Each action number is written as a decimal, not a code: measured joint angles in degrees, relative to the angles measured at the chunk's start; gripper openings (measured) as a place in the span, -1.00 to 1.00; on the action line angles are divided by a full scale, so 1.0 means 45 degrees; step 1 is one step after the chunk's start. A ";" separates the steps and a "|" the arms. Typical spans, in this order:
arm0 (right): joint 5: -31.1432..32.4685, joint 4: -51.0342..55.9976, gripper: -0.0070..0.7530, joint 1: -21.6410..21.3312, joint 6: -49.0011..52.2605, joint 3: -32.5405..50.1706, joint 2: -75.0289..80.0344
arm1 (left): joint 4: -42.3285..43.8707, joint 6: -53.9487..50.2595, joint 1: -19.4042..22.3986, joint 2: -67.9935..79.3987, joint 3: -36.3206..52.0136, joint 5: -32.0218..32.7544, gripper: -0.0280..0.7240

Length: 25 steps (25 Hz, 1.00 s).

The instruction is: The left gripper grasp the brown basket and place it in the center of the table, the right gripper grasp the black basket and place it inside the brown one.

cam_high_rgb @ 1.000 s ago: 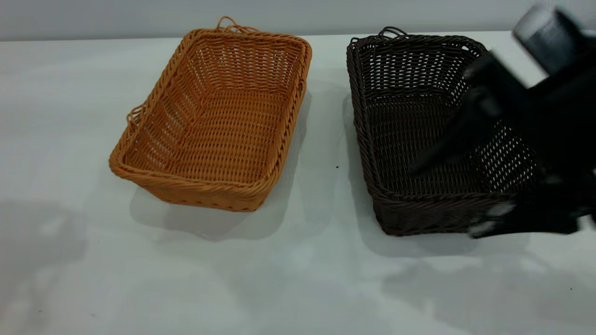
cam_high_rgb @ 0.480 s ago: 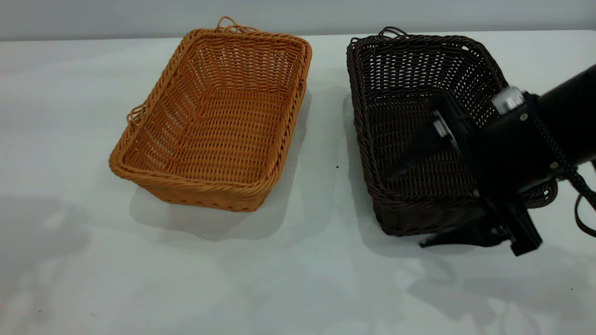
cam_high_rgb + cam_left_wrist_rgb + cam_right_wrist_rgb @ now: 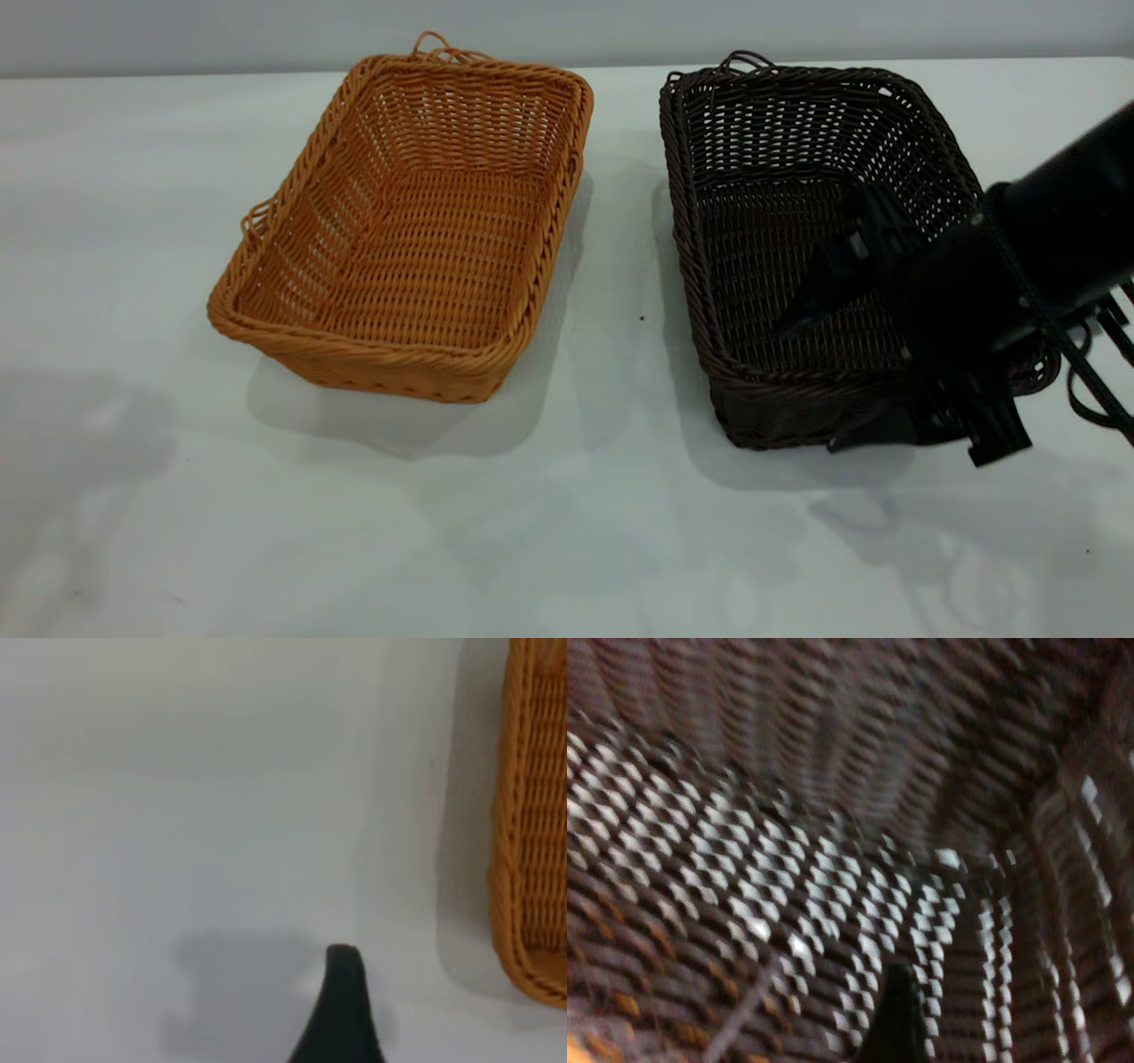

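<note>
While the right gripper (image 3: 846, 377) straddles, jaws spread, the near wall of the dark woven black basket (image 3: 771, 204), closing comes next; left gripper (image 3: 341, 1010) open.

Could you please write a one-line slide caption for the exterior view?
Right gripper straddles the black basket's near rim, fingers open; brown basket sits beside it.

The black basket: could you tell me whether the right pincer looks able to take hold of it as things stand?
Probably yes: the right pincer is open and straddles the near wall of the black basket, one finger inside, one outside, with nothing between.
</note>
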 joint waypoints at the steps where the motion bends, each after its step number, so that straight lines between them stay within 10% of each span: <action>1: -0.0317 0.0015 0.56 0.0078 0.0142 -0.0060 0.0072 | 0.0000 0.0000 0.0000 0.0212 0.0000 -0.0029 0.60; 14: -0.4112 0.0099 0.46 0.1720 0.3491 -0.0704 0.0374 | -0.0040 0.0000 -0.0355 0.5328 -0.2992 0.0317 0.60; 25: -0.4363 0.0123 0.38 0.1722 0.3615 -0.0729 0.0453 | -0.0654 0.0038 -0.2285 1.0839 -0.7835 0.0718 0.60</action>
